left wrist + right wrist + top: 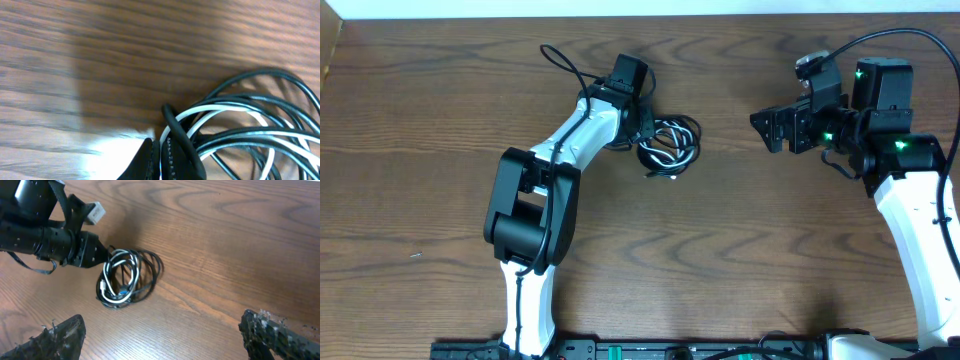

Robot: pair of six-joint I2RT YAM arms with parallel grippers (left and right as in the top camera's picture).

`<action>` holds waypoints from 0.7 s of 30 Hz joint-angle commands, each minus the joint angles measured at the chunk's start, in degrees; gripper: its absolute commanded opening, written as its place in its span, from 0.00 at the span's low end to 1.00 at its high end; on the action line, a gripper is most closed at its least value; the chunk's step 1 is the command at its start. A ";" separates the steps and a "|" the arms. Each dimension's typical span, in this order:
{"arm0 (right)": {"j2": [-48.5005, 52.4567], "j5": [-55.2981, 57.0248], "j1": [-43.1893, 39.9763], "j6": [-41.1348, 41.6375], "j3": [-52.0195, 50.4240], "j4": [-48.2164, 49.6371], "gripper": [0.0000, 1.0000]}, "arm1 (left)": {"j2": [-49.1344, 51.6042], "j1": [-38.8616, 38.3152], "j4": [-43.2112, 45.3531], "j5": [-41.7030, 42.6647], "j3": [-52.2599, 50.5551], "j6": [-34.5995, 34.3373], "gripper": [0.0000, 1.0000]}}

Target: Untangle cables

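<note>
A tangled bundle of black and white cables [669,146] lies on the wooden table near the middle. It also shows in the left wrist view [240,135] and in the right wrist view [127,277]. My left gripper [646,128] sits at the bundle's left edge, its fingers [162,160] shut on a white and black strand. My right gripper [765,128] hovers to the right of the bundle, apart from it, with its fingers [162,337] spread wide and empty.
The left arm's own black cable [563,62] loops over the table behind it. The table's far edge [640,15] meets a white wall. The left arm [45,240] fills the upper left of the right wrist view.
</note>
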 commanded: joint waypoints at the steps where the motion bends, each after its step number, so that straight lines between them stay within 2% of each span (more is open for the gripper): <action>1: 0.61 0.04 0.24 2.12 0.90 0.55 0.95 | -4.17 -0.42 -0.44 8.15 -0.39 3.13 0.07; 8: 1.11 -0.17 0.55 5.40 0.90 1.36 0.93 | -14.03 -0.42 -0.79 19.12 -0.39 4.83 0.07; 17: 5.03 -0.42 4.15 9.99 0.90 5.05 0.91 | -22.45 -0.42 -3.19 19.17 -0.39 5.01 0.07; 21: 7.80 -0.28 5.60 11.23 0.90 6.01 0.88 | -22.36 -0.59 -5.40 15.43 -0.39 4.66 0.07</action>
